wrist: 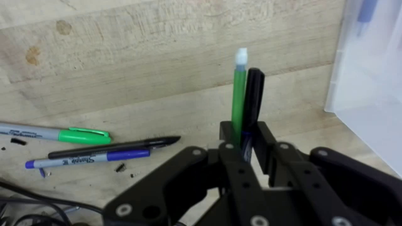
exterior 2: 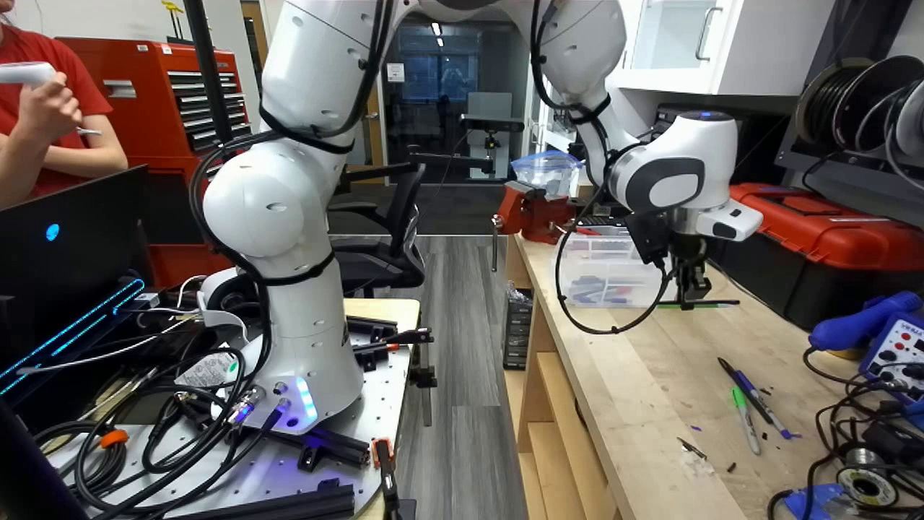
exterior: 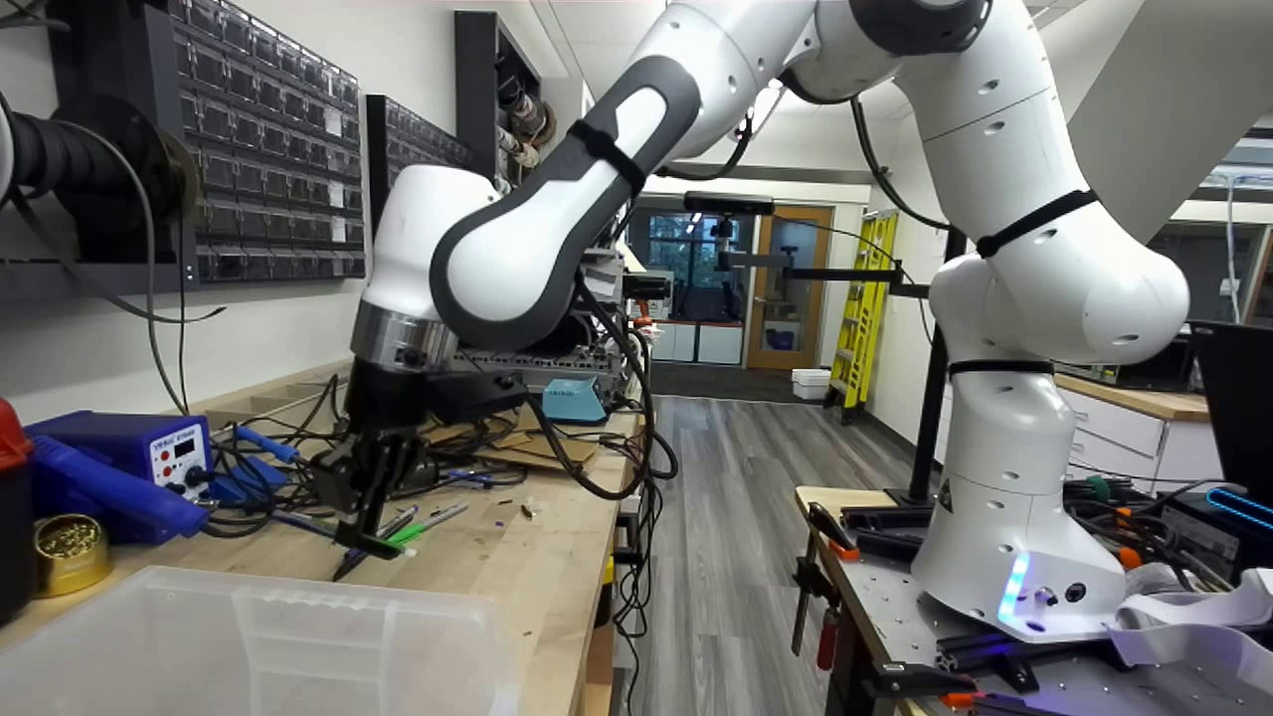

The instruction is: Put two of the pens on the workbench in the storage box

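- Green pen [wrist: 238, 97], white at one end, and a black-capped pen [wrist: 253, 95] sit side by side in the claw [wrist: 245, 134], outside the storage box [wrist: 355, 81].
- The claw is drawn in to the width of these two pens, gripping both between its fingertips [wrist: 265, 135]; in the wrist view their ends jut out past them.
- Whether the held pair touches the table [wrist: 157, 78], I cannot tell.
- The storage box is at the right of the wrist view, apart from the held pens; a blue pen-like object [wrist: 367, 11] shows within it.
- On the table, left of the claw in that view, lie a green-capped marker [wrist: 84, 137], a black pen [wrist: 125, 146] and a blue-capped marker [wrist: 91, 159], the last two close alongside each other.
- Black cables [wrist: 40, 198] run across the lower left corner.
- In an exterior view, a red vise [exterior 2: 538, 213] is near the storage box.
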`<state>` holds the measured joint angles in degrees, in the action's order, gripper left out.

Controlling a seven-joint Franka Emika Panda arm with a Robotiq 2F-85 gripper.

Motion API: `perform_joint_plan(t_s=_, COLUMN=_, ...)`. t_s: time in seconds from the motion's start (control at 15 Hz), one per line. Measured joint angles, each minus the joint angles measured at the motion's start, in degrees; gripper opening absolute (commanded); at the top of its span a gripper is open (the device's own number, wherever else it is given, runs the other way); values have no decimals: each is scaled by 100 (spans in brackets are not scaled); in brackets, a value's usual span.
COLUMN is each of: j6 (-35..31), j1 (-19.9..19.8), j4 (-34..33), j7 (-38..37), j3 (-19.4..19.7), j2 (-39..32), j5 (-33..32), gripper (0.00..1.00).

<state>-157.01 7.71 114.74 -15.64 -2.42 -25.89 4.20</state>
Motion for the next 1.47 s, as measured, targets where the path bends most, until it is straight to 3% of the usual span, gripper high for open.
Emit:
perform_joint_plan(t_s=0.33, j6=121, j1=2, j4=374, j7=24, j3=-184, j2=1001, j5=108, gripper=5)
perform_joint_plan(t_s=0.67, j6=726, j1=73, j4=390, j7=39, j3=-501, j2=1594, j5=344, gripper=5)
perform_joint_plan(t_s=1.47, j6=1042, j1=449, j4=242, j7=220, j3=-1161, j2=1128, j5=870, gripper=5)
